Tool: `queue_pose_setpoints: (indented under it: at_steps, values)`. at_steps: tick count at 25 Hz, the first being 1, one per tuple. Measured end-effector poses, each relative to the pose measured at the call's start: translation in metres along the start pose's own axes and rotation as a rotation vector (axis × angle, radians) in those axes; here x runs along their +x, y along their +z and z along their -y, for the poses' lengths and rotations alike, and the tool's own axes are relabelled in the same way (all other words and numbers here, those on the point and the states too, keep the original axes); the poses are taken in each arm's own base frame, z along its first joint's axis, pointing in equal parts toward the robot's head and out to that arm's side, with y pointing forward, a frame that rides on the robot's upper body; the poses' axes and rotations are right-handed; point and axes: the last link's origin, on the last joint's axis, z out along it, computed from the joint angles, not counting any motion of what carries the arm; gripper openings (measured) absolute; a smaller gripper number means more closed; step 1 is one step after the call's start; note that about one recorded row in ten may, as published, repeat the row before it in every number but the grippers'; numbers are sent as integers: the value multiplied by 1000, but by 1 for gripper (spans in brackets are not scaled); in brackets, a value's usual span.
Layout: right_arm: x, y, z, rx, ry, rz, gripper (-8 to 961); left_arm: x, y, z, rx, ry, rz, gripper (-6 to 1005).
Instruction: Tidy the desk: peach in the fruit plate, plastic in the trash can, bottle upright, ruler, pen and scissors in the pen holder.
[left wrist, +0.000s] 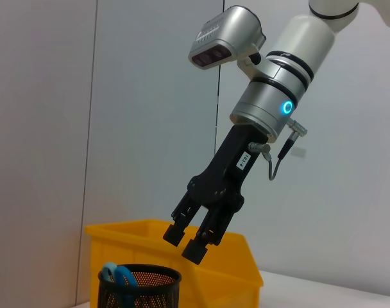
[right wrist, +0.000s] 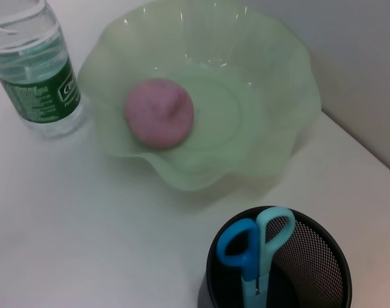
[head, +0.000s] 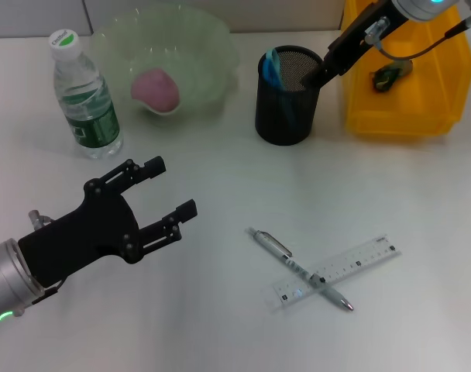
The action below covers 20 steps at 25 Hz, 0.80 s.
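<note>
While our right gripper (head: 311, 78) hangs just above the black mesh pen holder (head: 288, 108), fingers wide apart and empty, blue-handled scissors (right wrist: 256, 247) stand inside — clearest from the right wrist. Our left gripper (head: 167, 191) hovers wide open, well apart from the silver pen (head: 299, 268) crossed over the clear ruler (head: 336, 273). A pink peach (head: 156, 88) sits in the wavy green plate (head: 212, 54); the plastic bottle (head: 84, 97) stands upright beside it.

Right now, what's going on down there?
Right pincer open above pen holder, scissors inside. Left pincer open, idle. Pen and ruler crossed on desk.
</note>
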Motion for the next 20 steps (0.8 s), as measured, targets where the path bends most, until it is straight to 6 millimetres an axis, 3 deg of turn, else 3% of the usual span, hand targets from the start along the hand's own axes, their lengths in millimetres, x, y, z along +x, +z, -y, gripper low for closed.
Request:
queue_pose_setpoints:
  at_steps: [13,20]
  values:
    - [4,-3,-3,-2,-15,35,765,0,0,1,-26,16,23,781]
    - [6,-3,-4,-10,-13,29,765,7,-3,5,-197,46,138,768]
